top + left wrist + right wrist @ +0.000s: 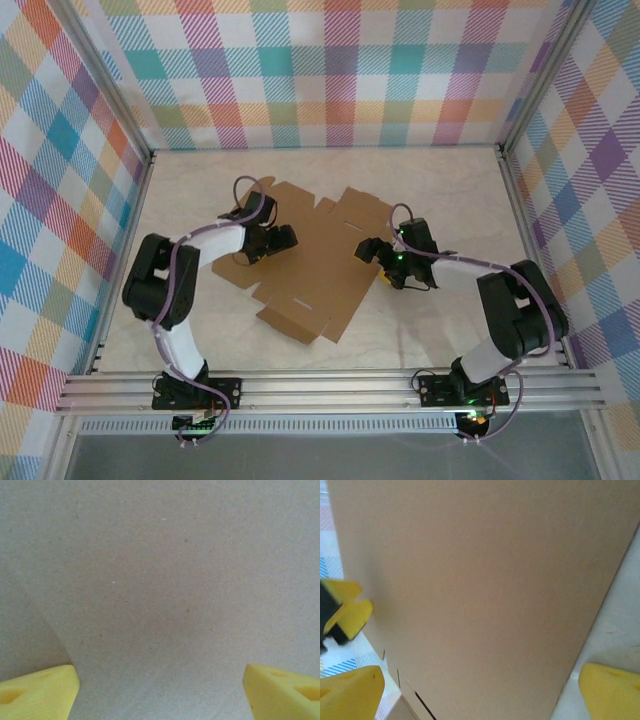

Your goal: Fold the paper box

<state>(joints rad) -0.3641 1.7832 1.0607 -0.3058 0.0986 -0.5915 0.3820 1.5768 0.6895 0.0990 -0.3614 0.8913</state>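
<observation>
Pale tabletop, enclosed by plaid walls, is covered at frame centre by the paper box. Left gripper and right gripper are shown spread wide.

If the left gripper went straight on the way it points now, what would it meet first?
Most likely the paper box: brown cardboard lies straight ahead between the open fingers of the left gripper; nearness unclear.

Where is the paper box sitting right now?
In the top view the paper box lies unfolded mid-table, with the left gripper over its left side and the right gripper over its right side.
</observation>
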